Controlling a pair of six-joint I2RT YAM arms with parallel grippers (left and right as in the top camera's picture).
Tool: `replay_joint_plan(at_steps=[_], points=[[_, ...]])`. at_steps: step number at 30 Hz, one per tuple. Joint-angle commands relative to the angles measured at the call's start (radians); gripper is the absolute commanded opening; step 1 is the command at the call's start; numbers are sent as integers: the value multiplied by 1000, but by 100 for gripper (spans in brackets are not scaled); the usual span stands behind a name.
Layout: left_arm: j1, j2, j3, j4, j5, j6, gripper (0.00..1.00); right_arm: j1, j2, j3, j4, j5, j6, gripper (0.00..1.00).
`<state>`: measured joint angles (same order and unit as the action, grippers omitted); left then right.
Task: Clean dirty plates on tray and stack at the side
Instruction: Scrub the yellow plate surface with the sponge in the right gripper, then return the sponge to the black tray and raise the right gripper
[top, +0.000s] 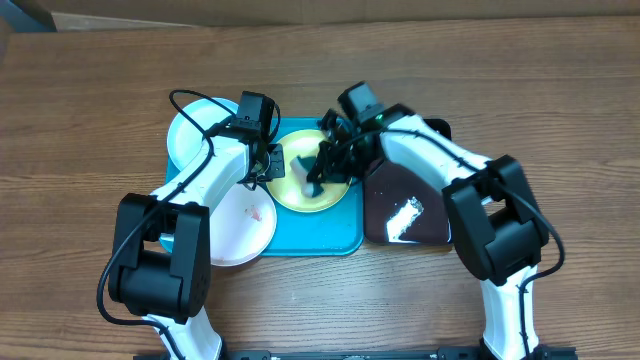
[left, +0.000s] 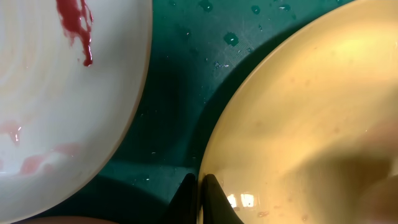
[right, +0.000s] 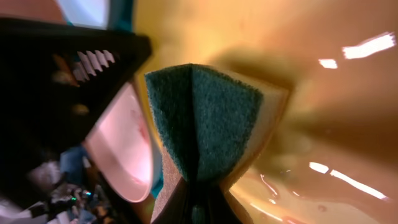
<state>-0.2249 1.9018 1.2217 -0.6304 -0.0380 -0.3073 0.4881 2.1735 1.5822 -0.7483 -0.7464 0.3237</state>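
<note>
The yellow-green plate (top: 300, 192) lies in the right half of the turquoise tray (top: 320, 240). My left gripper (top: 268, 166) is shut on its left rim; the left wrist view shows the fingers (left: 199, 190) pinching the plate's edge (left: 311, 118). My right gripper (top: 322, 172) is shut on a green sponge (right: 205, 118) and presses it onto the wet yellow-green plate (right: 329, 81). The white/pinkish plate (top: 245, 225) with red stains (left: 78, 25) overhangs the tray's left front. The light-blue plate (top: 188, 140) lies at the tray's back left.
A glossy black tray (top: 400, 210) stands right of the turquoise tray, under my right arm. Water drops lie on the turquoise tray's floor (left: 231, 38). Wooden table (top: 560, 100) surrounds both trays.
</note>
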Motion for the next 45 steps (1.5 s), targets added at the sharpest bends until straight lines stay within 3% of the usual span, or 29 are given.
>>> replay_joint_plan(at_steps=[1,5,14,22,34,38,44,45], points=[[-5,8,-14,6,13,15,4,-75,-102,56,-38,-82,-62,4],[-5,8,-14,7,13,15,4,-143,-182,56,-143,11,-95,4],[-5,8,-14,8,13,15,4,-230,-251,45,-481,555,-119,4],[-5,8,-14,7,13,15,4,-212,-251,-61,-436,726,-111,4],[-5,8,-14,7,13,15,4,-213,-249,-209,-281,771,-111,4],[-5,8,-14,8,13,15,4,-213,-249,-209,-281,771,-111,12],[-5,8,-14,8,13,15,5,-214,-249,-209,-276,771,-111,13],[-5,8,-14,8,13,15,5,-214,-249,-209,-276,771,-111,17]])
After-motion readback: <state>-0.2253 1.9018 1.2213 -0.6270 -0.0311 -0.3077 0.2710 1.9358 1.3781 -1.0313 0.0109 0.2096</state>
